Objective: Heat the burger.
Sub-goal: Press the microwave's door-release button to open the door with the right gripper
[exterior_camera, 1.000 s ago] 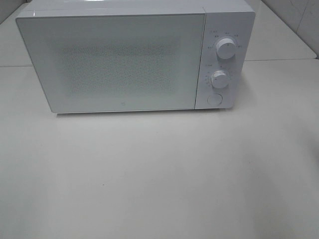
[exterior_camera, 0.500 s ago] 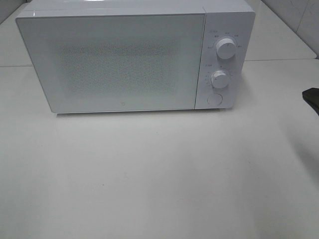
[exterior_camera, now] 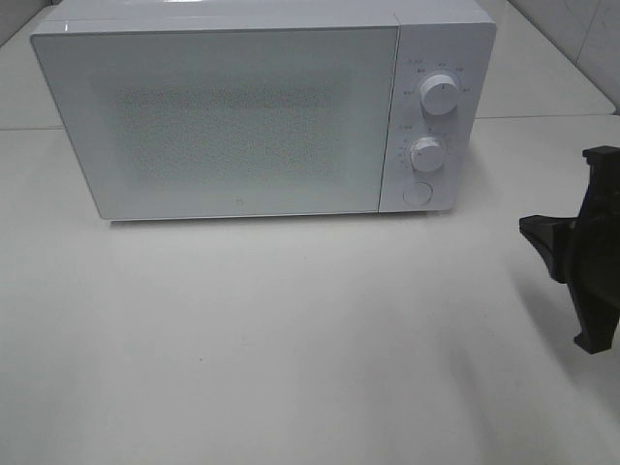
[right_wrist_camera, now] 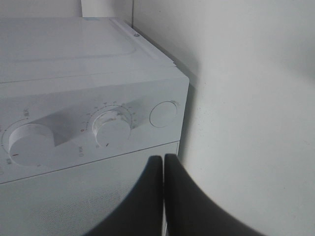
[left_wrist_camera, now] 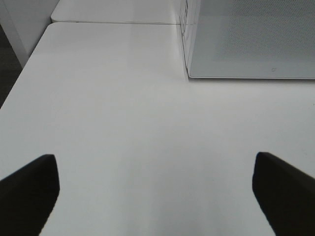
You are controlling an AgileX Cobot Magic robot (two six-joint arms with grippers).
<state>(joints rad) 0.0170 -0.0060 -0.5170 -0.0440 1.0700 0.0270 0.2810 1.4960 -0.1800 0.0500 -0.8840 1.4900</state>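
The right hand (right_wrist_camera: 163, 160), pinched closed, faces the microwave (right_wrist_camera: 88, 123); left hand (left_wrist_camera: 155, 196) spread wide.

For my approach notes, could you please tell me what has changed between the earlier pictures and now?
The right tool, shut and empty, has come in from the right edge of the high view, moving left toward the microwave. Nothing was grasped or released. The microwave's door stays closed; its knobs and the table are unchanged.

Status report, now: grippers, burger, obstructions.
Left gripper open, empty, over table. Right gripper shut, empty, facing microwave. Burger not in view; microwave door closed.
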